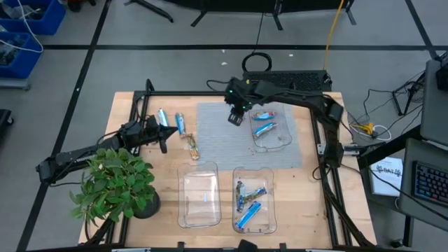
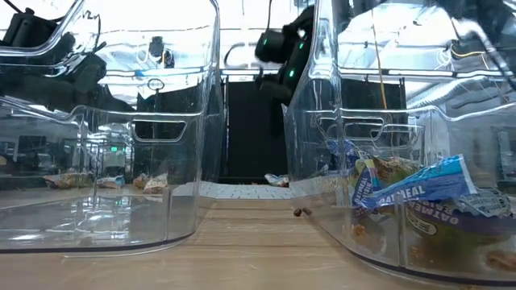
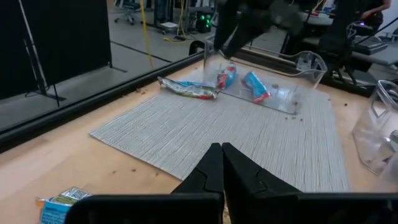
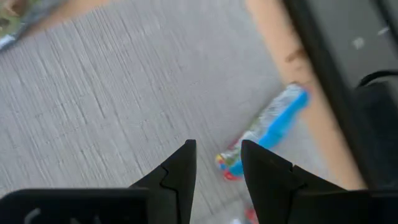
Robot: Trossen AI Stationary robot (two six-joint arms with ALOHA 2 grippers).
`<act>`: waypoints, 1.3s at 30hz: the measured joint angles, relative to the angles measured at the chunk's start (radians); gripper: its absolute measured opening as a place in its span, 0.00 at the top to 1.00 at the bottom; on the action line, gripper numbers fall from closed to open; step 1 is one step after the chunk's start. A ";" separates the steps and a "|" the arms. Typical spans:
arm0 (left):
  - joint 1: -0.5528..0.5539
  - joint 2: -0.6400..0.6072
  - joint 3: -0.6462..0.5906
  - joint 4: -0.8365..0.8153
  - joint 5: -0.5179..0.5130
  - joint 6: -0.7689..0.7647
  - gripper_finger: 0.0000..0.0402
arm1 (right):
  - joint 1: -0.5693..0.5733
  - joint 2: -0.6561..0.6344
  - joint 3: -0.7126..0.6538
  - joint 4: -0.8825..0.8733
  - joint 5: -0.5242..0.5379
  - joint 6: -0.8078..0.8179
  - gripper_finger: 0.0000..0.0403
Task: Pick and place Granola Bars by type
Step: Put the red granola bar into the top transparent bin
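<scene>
Pincer, left (image 1: 164,138): closed on nothing, hovering low over the counter (image 1: 140,175) beside loose blue bars (image 1: 180,124) and a tan bar (image 1: 192,149); idle.

Pincer, right (image 1: 235,116): jaws partly apart, empty, above the grey mat (image 1: 224,140), just short of a blue-and-red bar (image 4: 264,132) lying at the mat's edge.

Far tray (image 1: 274,140): holds two blue bars. Near right tray (image 1: 253,217): mixed wrappers.

Risks, judged: the slick wrapper may skid off the mat if a jaw nudges it; the bar could slip mid-carry; it could land in the wrong tray.
</scene>
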 joint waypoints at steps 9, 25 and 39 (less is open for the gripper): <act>0.000 0.000 0.000 -0.001 0.000 0.000 0.92 | -0.022 0.141 0.018 -0.039 0.028 -0.018 0.69; 0.000 0.000 0.000 0.000 0.000 0.047 0.88 | -0.066 0.165 0.018 -0.095 0.029 0.014 0.43; 0.000 0.001 0.000 0.000 0.000 0.050 0.88 | -0.100 0.164 0.018 -0.022 0.027 0.005 0.45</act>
